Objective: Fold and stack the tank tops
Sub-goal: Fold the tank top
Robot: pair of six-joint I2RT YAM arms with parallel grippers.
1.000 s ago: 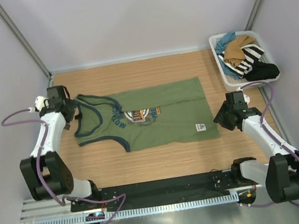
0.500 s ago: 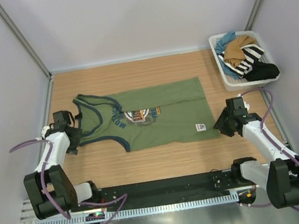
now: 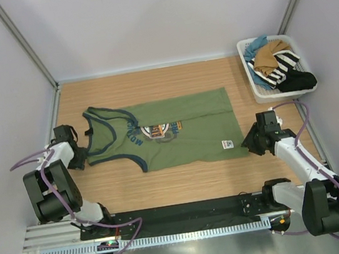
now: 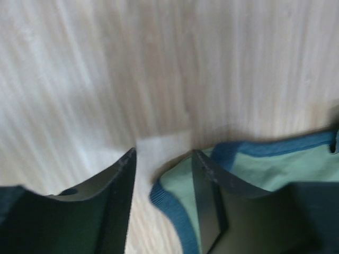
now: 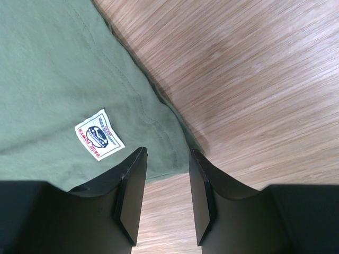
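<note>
Overhead only: laundry basket (image 3: 253, 83) beyond green tank top (image 3: 183, 134).

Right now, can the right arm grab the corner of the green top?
Probably yes. The right fingers are open right over the green top, at its near corner, and nothing else lies in the way.

Hem label (image 5: 99, 135), chest print (image 3: 156, 131) on olive tank top (image 3: 196, 136): partly readable.

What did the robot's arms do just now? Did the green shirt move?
The left claw slid toward the near edge, to the strap corner of the green tank top, and narrowed. The right claw edged slightly nearer at the hem corner. Nothing is gripped yet. The top and the basket stayed put.
</note>
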